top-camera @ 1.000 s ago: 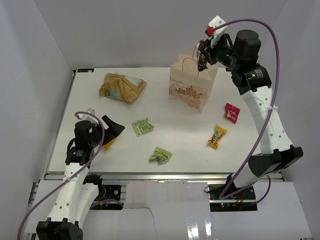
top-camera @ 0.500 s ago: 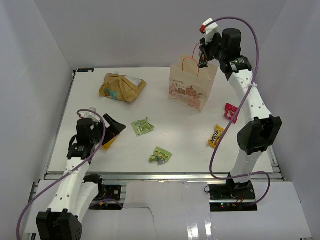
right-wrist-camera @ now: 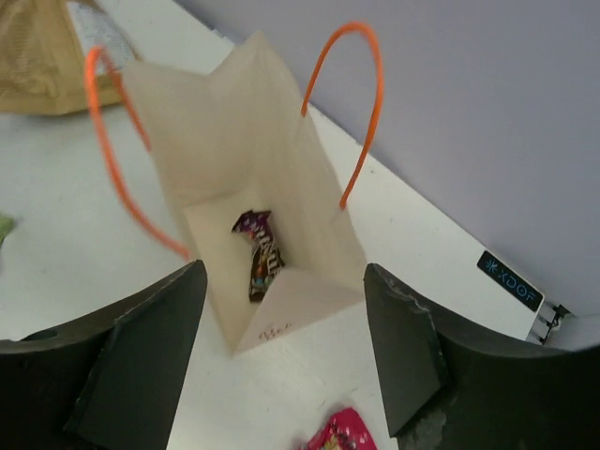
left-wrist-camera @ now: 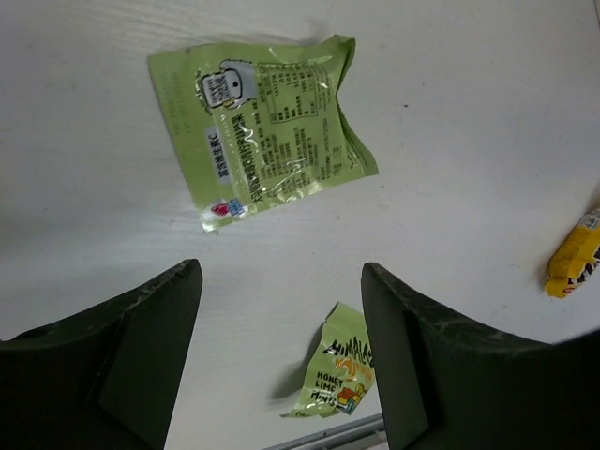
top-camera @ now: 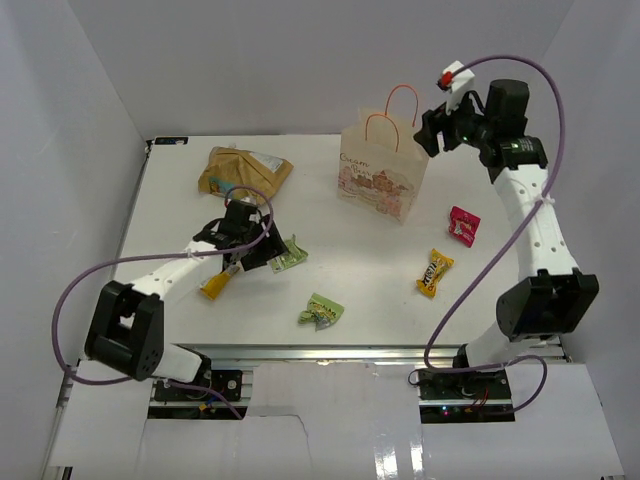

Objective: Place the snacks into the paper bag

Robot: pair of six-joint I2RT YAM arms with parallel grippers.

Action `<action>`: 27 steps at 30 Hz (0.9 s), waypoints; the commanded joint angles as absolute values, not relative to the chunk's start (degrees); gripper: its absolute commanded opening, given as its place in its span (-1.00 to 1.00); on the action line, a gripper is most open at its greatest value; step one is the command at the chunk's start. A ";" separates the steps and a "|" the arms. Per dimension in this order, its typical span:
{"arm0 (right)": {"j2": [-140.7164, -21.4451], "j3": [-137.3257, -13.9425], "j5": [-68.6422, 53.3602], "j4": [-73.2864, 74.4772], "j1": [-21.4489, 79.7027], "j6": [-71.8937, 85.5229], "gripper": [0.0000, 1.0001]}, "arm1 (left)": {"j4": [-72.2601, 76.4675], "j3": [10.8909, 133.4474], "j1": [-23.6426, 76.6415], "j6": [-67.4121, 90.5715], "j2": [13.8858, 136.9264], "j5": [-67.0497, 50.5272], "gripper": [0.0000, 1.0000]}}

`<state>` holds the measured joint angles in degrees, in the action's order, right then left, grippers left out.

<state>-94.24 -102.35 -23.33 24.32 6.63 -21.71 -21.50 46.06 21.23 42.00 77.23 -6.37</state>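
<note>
The paper bag (top-camera: pixel 385 178) stands upright at the back, its orange handles up. In the right wrist view the purple snack (right-wrist-camera: pixel 260 253) lies on the floor of the paper bag (right-wrist-camera: pixel 234 131). My right gripper (top-camera: pixel 432 135) hovers open just right of the bag's mouth, empty (right-wrist-camera: pixel 281 277). My left gripper (top-camera: pixel 262 255) hangs open and empty over the table beside a green packet (top-camera: pixel 291 252); the left wrist view has that packet (left-wrist-camera: pixel 262 131) ahead of the gripper (left-wrist-camera: pixel 281 272). A second green packet (top-camera: pixel 320 310) lies nearer the front edge (left-wrist-camera: pixel 342 370).
A big tan-gold bag (top-camera: pixel 243 173) lies at the back left. One yellow bar (top-camera: pixel 217 283) rests under the left arm, another (top-camera: pixel 434 272) at the right. A red-pink packet (top-camera: pixel 463 225) sits right of the paper bag. White walls close in three sides.
My right gripper has opened and pulled back to the right of the bag; the purple snack now lies inside. My left arm has swung from the left edge over to the green packet.
</note>
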 commanded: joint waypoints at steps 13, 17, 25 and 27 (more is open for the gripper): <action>-70.41 -65.41 -42.80 39.99 3.08 -38.50 0.82 | -44.36 81.26 34.71 52.20 107.47 18.98 0.61; -69.52 -62.32 -45.00 40.17 2.99 -37.18 0.81 | -49.03 88.65 35.42 53.96 115.11 22.93 0.51; -68.82 -60.65 -46.23 40.08 3.08 -36.48 0.81 | -55.72 91.85 36.12 55.73 118.83 26.89 0.39; -68.91 -60.56 -46.93 40.08 2.99 -36.39 0.81 | -55.90 91.23 36.21 55.55 119.18 26.81 0.32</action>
<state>-69.89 -60.95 -44.18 40.53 3.11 -36.47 -53.01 91.22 35.70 54.78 119.90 24.47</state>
